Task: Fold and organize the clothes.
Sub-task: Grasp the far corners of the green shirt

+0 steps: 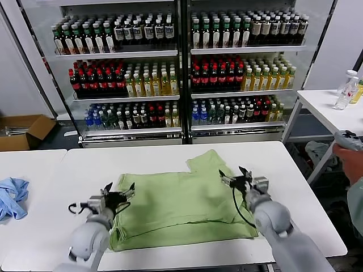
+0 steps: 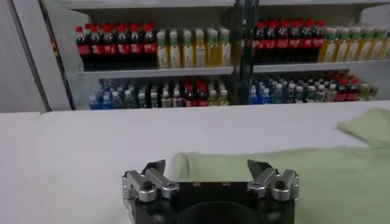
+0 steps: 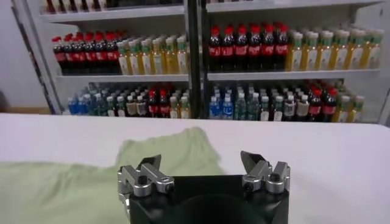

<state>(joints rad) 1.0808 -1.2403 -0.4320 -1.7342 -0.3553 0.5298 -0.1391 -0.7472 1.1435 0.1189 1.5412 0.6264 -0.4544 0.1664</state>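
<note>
The light sage-green shirt (image 1: 181, 201) lies spread and partly folded on the white table (image 1: 170, 156), one sleeve sticking out toward the back. No buttons or print show. My left gripper (image 1: 119, 190) is open and empty, just above the shirt's left edge; the shirt's edge shows past the jaws in the left wrist view (image 2: 304, 182). My right gripper (image 1: 234, 175) is open and empty, above the shirt's right side near the sleeve; the sleeve shows in the right wrist view (image 3: 170, 152).
A blue cloth (image 1: 12, 195) lies on the adjoining table at the left. Glass-door coolers (image 1: 181, 68) full of bottles stand behind. A side table (image 1: 334, 110) with bottles is at the right. A person's hand with a controller (image 1: 347, 141) is at the right edge.
</note>
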